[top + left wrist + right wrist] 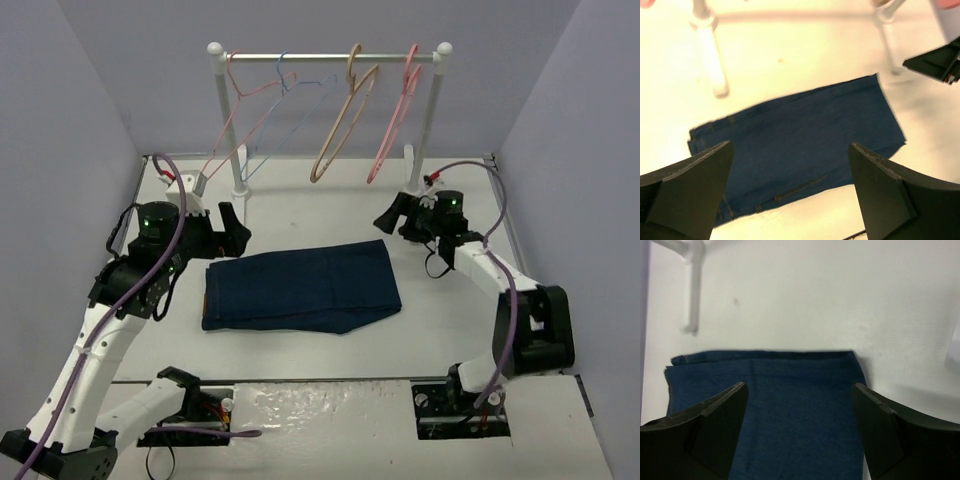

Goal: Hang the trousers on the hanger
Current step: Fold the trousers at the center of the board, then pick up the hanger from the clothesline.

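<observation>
The dark navy trousers lie folded flat in the middle of the white table, also seen in the left wrist view and the right wrist view. The tan hanger hangs on the rail at the back, apart from both arms. My left gripper hovers at the trousers' far left corner, open, nothing between its fingers. My right gripper hovers just past the trousers' far right corner, open and empty too.
A white rack stands at the back, carrying two thin pink hangers and a thin light-blue hanger beside the tan one. Its feet rest on the table behind the grippers. Grey walls enclose the sides.
</observation>
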You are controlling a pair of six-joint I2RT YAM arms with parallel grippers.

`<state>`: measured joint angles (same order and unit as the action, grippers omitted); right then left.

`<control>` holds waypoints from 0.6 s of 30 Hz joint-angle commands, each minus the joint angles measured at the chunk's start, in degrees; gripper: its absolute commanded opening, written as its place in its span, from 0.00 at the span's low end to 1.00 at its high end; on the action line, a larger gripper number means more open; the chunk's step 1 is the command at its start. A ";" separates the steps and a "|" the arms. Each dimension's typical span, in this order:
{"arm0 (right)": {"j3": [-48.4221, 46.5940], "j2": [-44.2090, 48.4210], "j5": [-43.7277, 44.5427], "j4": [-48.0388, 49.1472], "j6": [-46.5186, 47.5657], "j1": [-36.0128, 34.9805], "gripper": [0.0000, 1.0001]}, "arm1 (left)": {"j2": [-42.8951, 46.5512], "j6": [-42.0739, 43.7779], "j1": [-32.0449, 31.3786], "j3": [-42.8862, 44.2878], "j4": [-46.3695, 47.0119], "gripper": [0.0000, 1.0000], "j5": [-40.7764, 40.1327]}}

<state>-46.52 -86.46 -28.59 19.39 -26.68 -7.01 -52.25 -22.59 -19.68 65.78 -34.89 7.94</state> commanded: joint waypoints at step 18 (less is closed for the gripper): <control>-0.60 38.81 6.79 -31.60 7.77 -0.11 1.00 | -58.00 11.68 -13.02 75.92 -0.87 0.93 1.98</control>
<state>-47.27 -51.53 -21.02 -10.85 -19.42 -7.01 -101.82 -13.65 -32.42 127.63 -35.05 9.58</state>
